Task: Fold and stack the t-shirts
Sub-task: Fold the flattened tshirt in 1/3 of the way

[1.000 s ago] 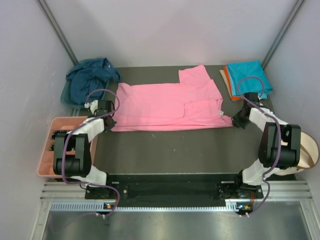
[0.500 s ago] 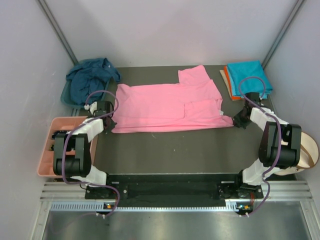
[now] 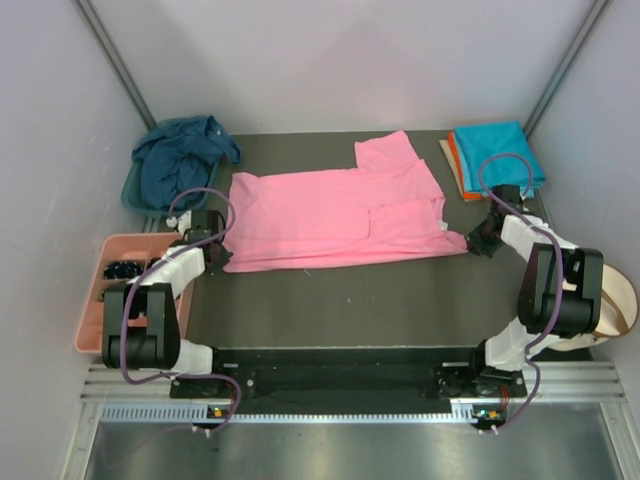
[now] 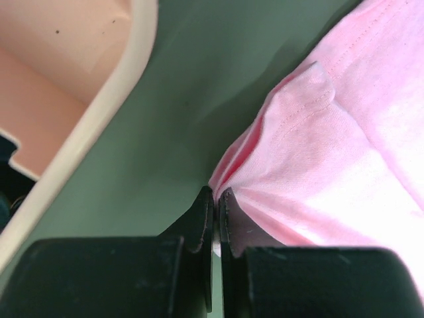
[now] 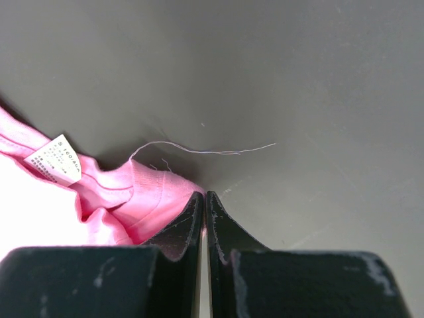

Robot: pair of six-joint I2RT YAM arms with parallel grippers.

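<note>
The bright pink t-shirt (image 3: 330, 215) lies spread across the middle of the dark table, partly folded. My left gripper (image 3: 222, 255) is shut on its near left corner, and the left wrist view shows the pink cloth (image 4: 311, 172) pinched between the closed jaws (image 4: 215, 199). My right gripper (image 3: 474, 243) is shut on the near right corner, and the right wrist view shows pink cloth (image 5: 142, 192) and a white label (image 5: 54, 161) at the closed jaws (image 5: 204, 199). The navy shirt (image 3: 180, 155) is bunched at the back left. The turquoise shirt (image 3: 500, 155) lies folded on the orange shirt (image 3: 456, 160) at the back right.
A salmon-pink compartment tray (image 3: 95, 300) stands at the left edge, its rim close to my left gripper (image 4: 99, 112). A teal basin (image 3: 132, 190) sits under the navy shirt. A loose thread (image 5: 205, 150) lies on the table. A pale round object (image 3: 618, 305) is at the right edge.
My left gripper has pulled the pink shirt's near left corner towards the front edge, and that corner now sits lower. The right gripper has barely moved.
</note>
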